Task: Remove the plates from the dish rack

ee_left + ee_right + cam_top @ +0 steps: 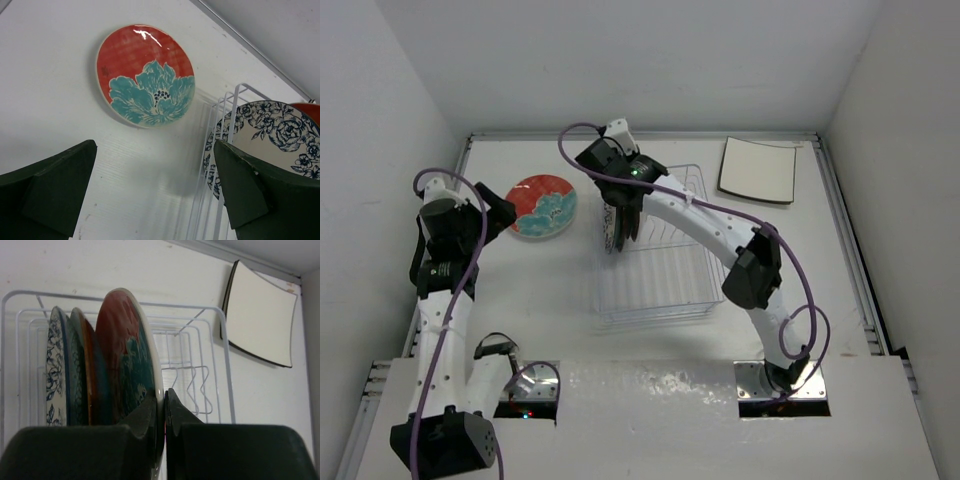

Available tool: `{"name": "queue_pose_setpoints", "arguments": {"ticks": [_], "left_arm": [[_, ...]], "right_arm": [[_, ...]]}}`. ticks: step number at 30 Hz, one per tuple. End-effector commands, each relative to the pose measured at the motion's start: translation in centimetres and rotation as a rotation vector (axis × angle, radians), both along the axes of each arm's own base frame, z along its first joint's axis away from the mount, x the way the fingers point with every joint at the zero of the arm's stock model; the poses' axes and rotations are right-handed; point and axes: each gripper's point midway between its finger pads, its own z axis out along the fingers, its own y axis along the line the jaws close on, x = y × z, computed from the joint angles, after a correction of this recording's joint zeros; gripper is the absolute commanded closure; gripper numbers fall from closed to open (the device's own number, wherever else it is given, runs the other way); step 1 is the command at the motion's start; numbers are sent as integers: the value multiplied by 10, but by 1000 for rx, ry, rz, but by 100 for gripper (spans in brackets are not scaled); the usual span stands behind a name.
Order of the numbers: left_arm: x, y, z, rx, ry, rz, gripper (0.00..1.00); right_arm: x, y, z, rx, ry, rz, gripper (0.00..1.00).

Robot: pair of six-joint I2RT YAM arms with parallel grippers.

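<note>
Over the left end of the dish rack (660,275), mid-table, we log the right arm stretched from its base at the near edge, elbow raised above the rack's right side and wrist pointing down. The right gripper (164,400) is drawn almost together, its fingers (145,415) pinching the rim of an upright red-and-teal plate (125,350). Three more plates stand just beside it in the prongs: an orange-brown-edged plate, a teal patterned plate (79,365) and a blue floral plate (52,370). On the pinched plate's other side we see only bare wire.

The left arm is folded along the left edge. The left gripper (155,147) hangs above the table with its jaws wide apart, holding nothing. Past it, toward the far left corner, a second red-and-teal plate (145,75) lies flat, near the rack but apart from it. A square white plate (758,170) lies flat in the far right corner, apart from the rack.
</note>
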Motion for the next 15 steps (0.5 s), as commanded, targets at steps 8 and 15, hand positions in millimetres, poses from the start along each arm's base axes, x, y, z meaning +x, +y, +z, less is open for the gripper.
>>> {"name": "queue_pose_setpoints", "arguments": {"ticks": [8, 15], "left_arm": [[10, -36, 27, -37, -144, -217, 0], [-5, -107, 66, -171, -344, -630, 0]], "right_arm": [[-29, -74, 161, 67, -310, -125, 100], [-68, -88, 200, 276, -310, 34, 100]]}}
